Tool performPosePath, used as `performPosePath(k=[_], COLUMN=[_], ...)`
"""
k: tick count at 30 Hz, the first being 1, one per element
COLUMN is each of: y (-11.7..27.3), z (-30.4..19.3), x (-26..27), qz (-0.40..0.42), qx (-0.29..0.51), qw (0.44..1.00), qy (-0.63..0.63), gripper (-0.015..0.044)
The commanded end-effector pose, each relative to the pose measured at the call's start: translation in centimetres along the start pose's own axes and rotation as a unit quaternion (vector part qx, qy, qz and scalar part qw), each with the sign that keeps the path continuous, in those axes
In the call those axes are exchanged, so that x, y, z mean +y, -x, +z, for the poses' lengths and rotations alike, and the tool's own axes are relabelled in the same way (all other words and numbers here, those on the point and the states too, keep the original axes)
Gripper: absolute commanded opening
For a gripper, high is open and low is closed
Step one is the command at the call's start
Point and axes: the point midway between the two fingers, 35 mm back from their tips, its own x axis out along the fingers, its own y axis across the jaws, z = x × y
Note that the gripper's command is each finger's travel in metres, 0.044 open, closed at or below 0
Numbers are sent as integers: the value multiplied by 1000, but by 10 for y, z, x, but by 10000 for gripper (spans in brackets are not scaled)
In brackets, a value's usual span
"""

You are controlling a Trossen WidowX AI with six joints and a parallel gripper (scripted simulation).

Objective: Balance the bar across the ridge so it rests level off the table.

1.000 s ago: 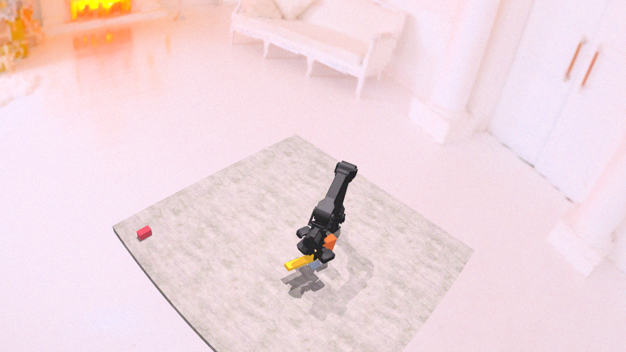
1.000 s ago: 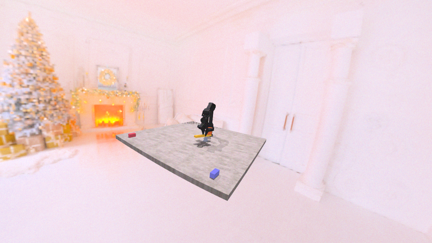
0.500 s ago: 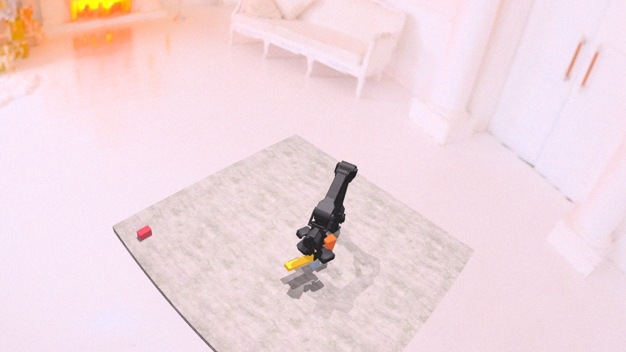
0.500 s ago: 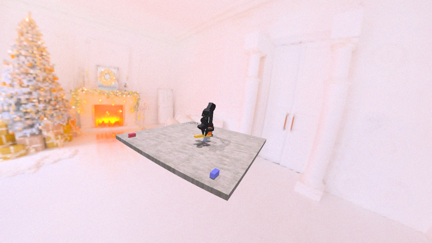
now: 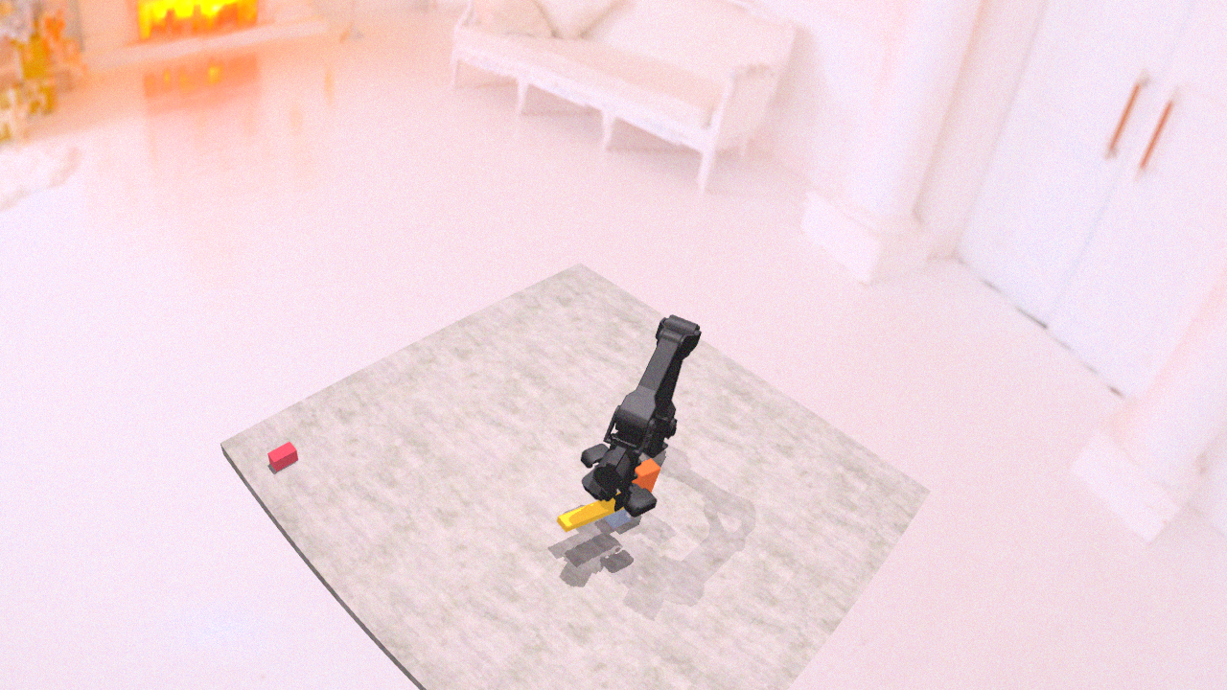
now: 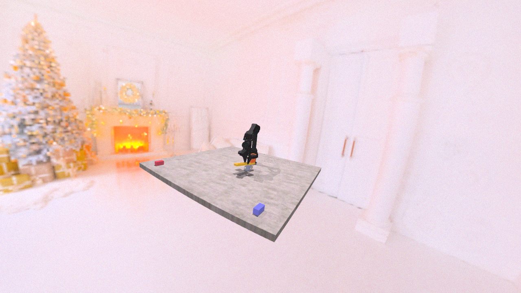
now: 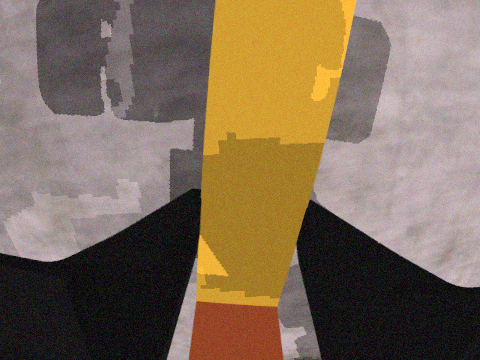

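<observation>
My gripper (image 5: 618,504) (image 6: 247,161) (image 7: 250,206) is shut on the yellow bar (image 5: 586,513) (image 6: 239,164) (image 7: 270,100), with a black finger on each side of it in the wrist view. The bar is held above the table and looks about level. An orange block (image 5: 646,475) (image 6: 253,158) (image 7: 236,332) is at one end of the bar and rises above it. The pale blue-grey ridge (image 5: 617,519) (image 6: 248,168) is below the bar, partly hidden by bar and gripper. Whether bar and ridge touch cannot be told.
A red block (image 5: 283,457) (image 6: 159,163) lies near the left corner of the grey table (image 5: 411,446) (image 6: 204,182). A blue block (image 6: 258,209) lies near the front corner in the exterior view. Shadows of the arm and bar fall beside the ridge.
</observation>
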Motion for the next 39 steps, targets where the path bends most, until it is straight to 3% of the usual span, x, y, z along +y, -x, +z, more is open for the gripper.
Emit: performPosePath(k=[1, 39], y=[-1, -4], z=[0, 0], x=[0, 0], qz=[1, 1], qx=[0, 0], qw=[1000, 1000], qy=[-2, -2], gripper=[0, 0])
